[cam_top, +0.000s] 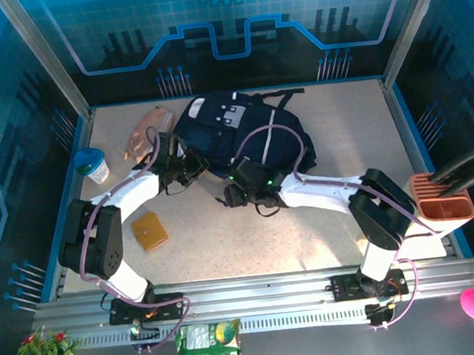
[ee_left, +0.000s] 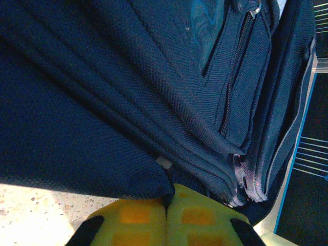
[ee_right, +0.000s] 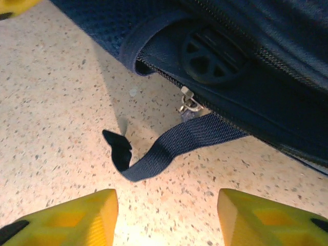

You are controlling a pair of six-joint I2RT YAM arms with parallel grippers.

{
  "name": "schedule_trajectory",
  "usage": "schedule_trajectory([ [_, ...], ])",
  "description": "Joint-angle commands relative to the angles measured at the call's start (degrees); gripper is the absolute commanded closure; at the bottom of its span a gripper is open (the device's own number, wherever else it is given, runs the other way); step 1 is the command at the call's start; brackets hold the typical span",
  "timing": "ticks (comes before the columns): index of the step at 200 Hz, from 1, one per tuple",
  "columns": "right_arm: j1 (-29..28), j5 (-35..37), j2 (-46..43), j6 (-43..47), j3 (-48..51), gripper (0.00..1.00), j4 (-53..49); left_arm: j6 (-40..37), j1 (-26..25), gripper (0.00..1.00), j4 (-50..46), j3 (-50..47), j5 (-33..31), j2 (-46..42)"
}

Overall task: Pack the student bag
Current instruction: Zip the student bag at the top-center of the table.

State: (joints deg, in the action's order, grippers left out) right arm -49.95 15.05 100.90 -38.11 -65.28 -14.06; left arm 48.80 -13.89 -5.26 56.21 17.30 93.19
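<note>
The right pincer (ee_right: 166,201) is spread, with nothing between its fingers and bare tabletop (ee_right: 61,102) under the gap. Straight ahead of the gap, toward the student bag (ee_right: 266,66), lies a loose webbing strap (ee_right: 169,146). Its folded free end is the part farthest from the bag. Its long axis slants back to the bag's near edge, so it crosses the line between the two fingers at an angle, not square. Just bagward of the strap a small metal zipper pull (ee_right: 188,105) hangs at the bag's seam; I cannot tell whether it touches the strap. The left pincer (ee_left: 167,202) is pressed together, pinching a fold of the bag's fabric at its near-left edge. From above, the bag lies on the tabletop with its long axis running roughly left to right, white-patched end at the back left. Both pincers sit at its near edge, the left at the left corner and the right just off the middle. Judgement: the right arm is free and nearer the zipper pull. The coming move likely turns on advancing bagward and turning the wrist so the fingers straddle the pull. Risk: closing on the strap instead.
</note>
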Motion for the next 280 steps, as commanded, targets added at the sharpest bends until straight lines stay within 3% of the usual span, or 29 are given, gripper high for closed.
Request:
schedule_trajectory([
  [1,-0.1,3.5,2.3,-2.9,-2.9,0.53,1.8,0.1,-0.7,1.00,3.0,2.7,3.9,-0.6],
  [41,-0.1,9.3,5.3,-5.2,-5.3,0.64,0.3,0.4,-0.8,1.00,3.0,2.7,4.4,-0.8],
  [192,0.1,22.5,11.6,-9.8,-13.0,0.80,-2.2,0.3,-1.1,1.00,2.5,3.7,5.8,-0.4],
  [250,0.9,26.1,7.6,-9.1,-6.9,0.94,-2.5,-1.7,-0.6,1.00,0.2,5.7,2.9,0.5],
  [280,3.0,25.9,1.5,-10.3,0.8,0.94,-4.7,-2.3,0.8,1.00,-0.1,6.4,2.4,1.6],
])
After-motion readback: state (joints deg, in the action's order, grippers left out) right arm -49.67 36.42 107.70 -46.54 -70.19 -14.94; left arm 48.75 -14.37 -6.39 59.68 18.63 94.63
